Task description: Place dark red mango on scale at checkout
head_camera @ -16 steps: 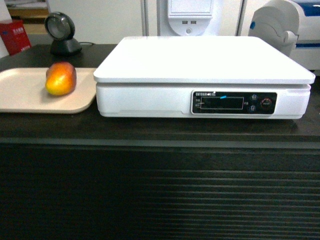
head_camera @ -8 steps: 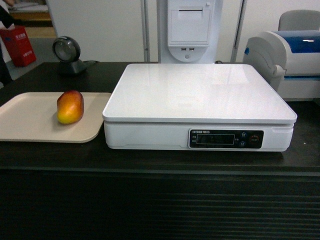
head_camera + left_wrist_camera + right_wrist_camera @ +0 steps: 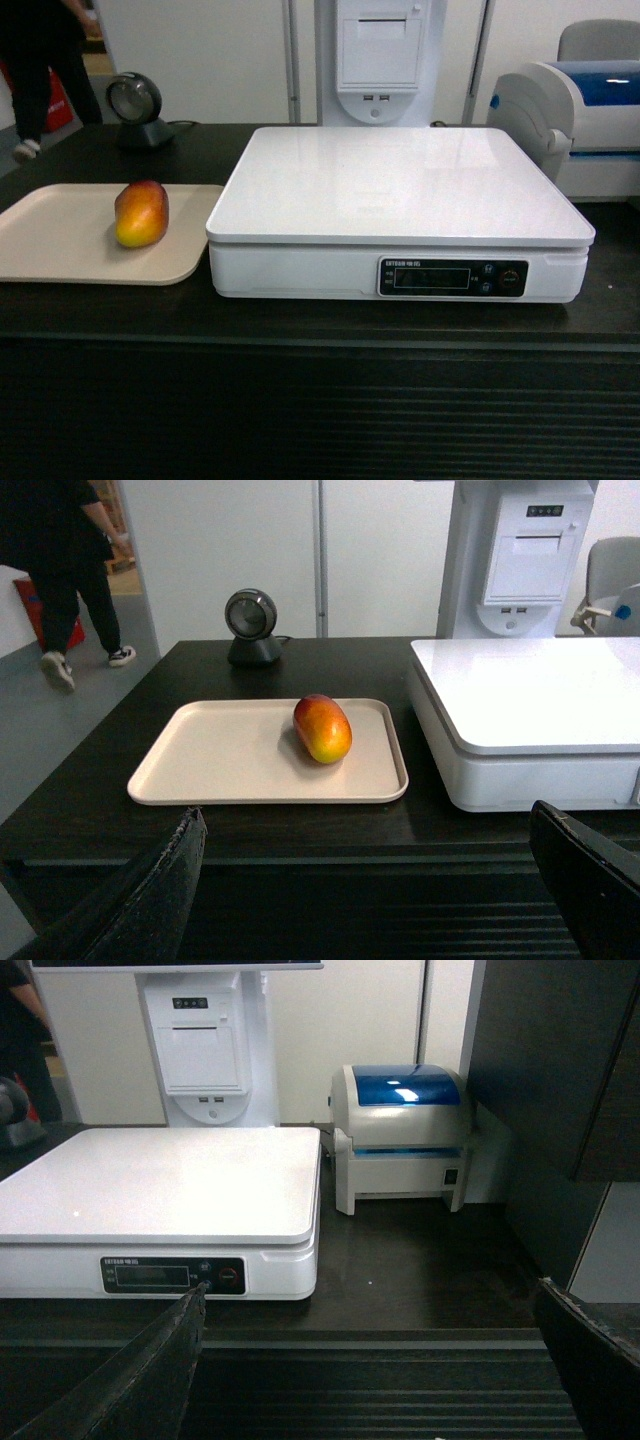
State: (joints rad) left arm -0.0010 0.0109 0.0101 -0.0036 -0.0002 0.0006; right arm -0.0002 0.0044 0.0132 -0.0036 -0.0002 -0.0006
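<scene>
Clearly nothing is done yet: both arms' jaws stand wide apart and empty, short of the table (image 3: 100, 310), and the scale (image 3: 400, 185) is bare. Just left of the scale, the dark red mango (image 3: 141, 212) lies on a beige tray (image 3: 50, 235), glossy, oval, reddest at its far end and yellow-orange nearer.

Scale (image 3: 400, 200) lettering too blurred

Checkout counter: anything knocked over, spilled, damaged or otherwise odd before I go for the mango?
Nothing stands out. The dark red mango lies on its side on the beige tray, left of the scale, whose top is bare. Both grippers are open and short of the checkout. A person walks behind.
</scene>
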